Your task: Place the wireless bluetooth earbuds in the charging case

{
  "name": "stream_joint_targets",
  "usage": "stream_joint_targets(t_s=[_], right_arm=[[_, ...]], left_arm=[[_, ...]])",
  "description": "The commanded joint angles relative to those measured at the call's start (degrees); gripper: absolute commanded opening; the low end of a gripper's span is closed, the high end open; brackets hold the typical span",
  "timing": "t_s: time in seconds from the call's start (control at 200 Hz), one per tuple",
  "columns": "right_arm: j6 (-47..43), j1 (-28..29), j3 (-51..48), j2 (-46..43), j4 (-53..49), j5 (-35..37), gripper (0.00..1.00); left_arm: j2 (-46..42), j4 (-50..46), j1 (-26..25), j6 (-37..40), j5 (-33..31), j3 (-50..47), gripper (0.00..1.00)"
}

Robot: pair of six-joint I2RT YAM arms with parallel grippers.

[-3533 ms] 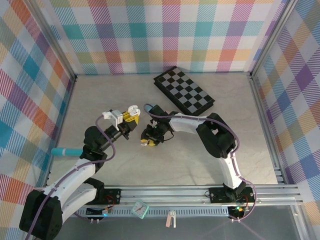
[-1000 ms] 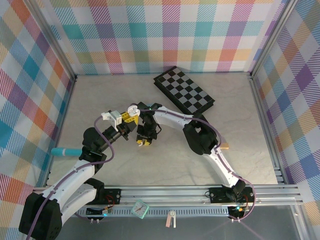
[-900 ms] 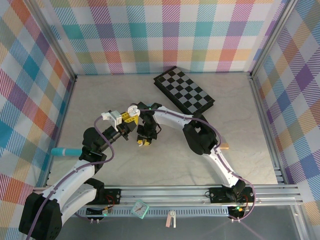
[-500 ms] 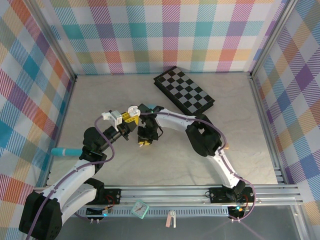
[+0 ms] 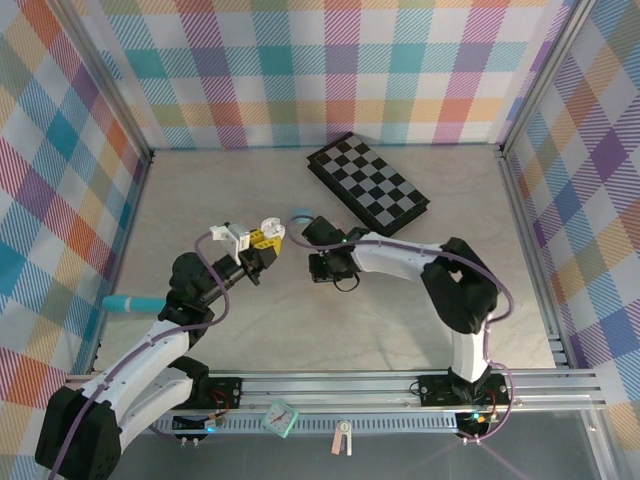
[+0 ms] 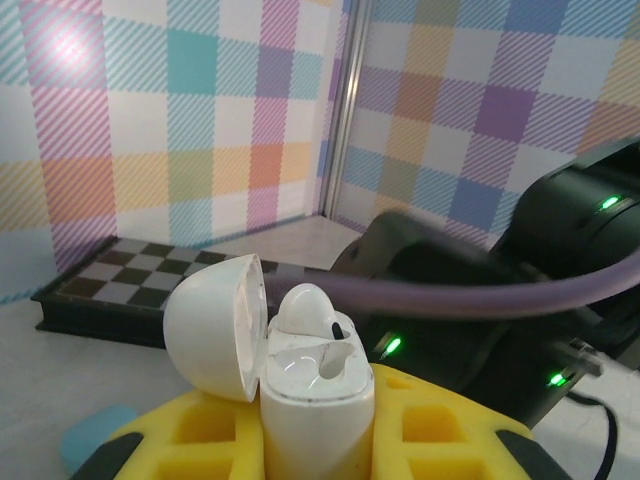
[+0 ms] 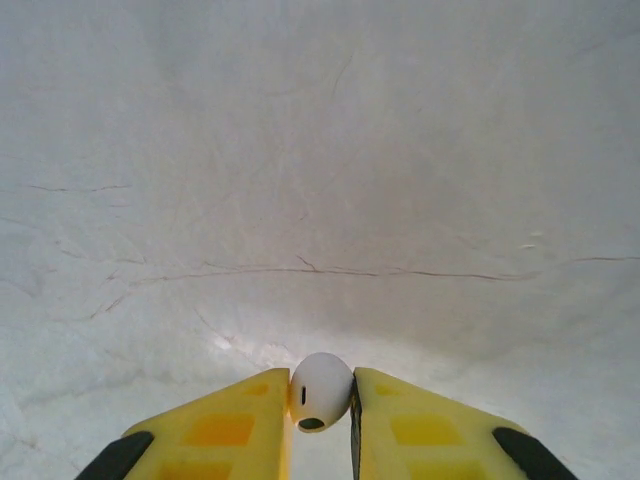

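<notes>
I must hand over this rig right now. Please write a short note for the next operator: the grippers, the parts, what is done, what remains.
Grippers: the left gripper is shut on the charging case, whose lid is open. The right gripper is shut on the held earbud, white, above the table and apart from the case.
Done: the seated earbud sits in the case.
Left: bring the held earbud to the case, seat it in the other socket, which looks free, then release.
</notes>
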Motion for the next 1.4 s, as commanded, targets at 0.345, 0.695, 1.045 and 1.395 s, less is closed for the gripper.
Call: stream_joint_targets(t_s=[0.345, 0.695, 1.045, 1.395], right_arm=[[-15.68, 0.49, -3.96, -19.56, 8.06, 8.19, 0.22], [-23.46, 2.77, 0.06, -24.08, 8.94, 6.98, 0.23], [-25.88, 4.38, 1.72, -23.27, 10.1, 6.58, 0.23], [-22.4, 4.47, -1.49, -24.98, 12.12, 1.38, 0.22]], left_arm=[[9.85, 0.64, -4.82, 1.28, -1.5, 4.06, 0.0], [16.16, 1.57, -7.98, 1.49, 1.31, 6.75, 0.0], [17.53, 1.83, -9.18, 2.14, 1.76, 7.89, 0.0], [17.91, 3.08, -9.17, 1.93, 1.38, 8.67, 0.0]])
